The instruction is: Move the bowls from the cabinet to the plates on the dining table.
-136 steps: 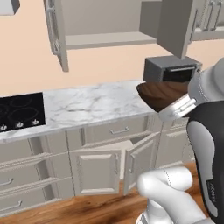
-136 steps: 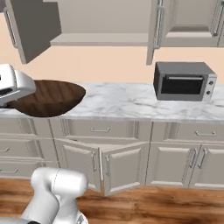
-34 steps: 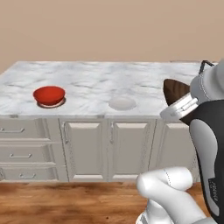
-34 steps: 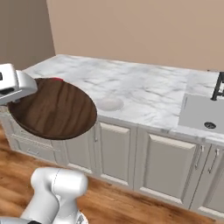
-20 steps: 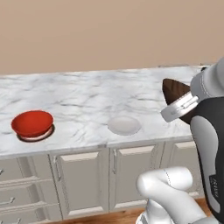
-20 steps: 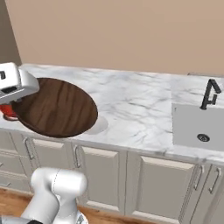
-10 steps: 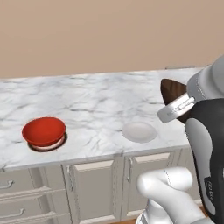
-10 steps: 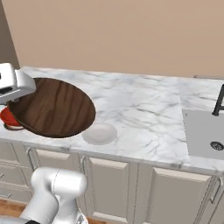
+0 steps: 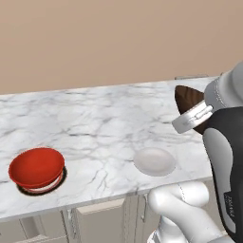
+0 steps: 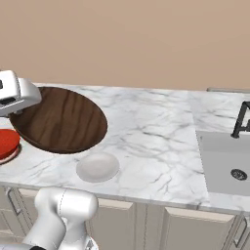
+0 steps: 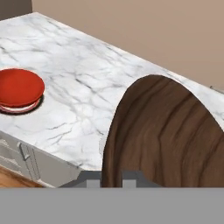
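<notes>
Base driven closer to marble dining table [image 9: 95, 123] | beige wall behind | fingers [image 11: 116, 177] clamp brown bowl [image 10: 61, 119]

Brown bowl [image 10: 61, 119] looks like dark grained wood, matt; red bowl [image 9: 36, 167] glossy and smooth; surface [image 9: 104, 128] polished white grey-veined marble.

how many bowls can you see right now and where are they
2. The glossy red bowl sits on a light plate on the marble table's left. The dark brown wood-like bowl is held in the gripper.
</notes>
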### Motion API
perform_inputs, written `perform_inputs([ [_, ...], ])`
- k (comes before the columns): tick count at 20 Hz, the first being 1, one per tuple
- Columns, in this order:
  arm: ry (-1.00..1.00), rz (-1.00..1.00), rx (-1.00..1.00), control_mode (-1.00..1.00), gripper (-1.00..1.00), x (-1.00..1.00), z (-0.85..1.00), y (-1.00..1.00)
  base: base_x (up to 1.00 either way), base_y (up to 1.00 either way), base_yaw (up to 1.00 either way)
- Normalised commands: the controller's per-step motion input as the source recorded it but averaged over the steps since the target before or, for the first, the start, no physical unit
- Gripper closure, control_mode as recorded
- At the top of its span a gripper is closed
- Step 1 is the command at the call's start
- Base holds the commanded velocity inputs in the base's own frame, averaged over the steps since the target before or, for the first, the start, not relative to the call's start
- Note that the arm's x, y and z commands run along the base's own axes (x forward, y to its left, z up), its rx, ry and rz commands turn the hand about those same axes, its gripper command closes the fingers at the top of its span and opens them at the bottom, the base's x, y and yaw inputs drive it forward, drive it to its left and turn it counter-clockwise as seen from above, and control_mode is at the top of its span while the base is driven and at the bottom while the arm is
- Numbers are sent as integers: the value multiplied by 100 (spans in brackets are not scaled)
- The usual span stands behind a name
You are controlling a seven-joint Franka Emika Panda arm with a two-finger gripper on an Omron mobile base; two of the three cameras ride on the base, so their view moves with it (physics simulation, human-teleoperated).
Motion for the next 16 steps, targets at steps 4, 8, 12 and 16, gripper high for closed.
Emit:
perform_inputs([
  [4, 0, 0, 0, 100, 100, 0, 0, 0, 34, 1, -22],
  [8, 0, 0, 0, 100, 100, 0, 0, 0, 0, 0, -2],
  [12, 0, 0, 0, 100, 100, 0, 0, 0, 0, 0, 0],
  [16, 0, 0, 0, 100, 100, 0, 0, 0, 0, 0, 0],
])
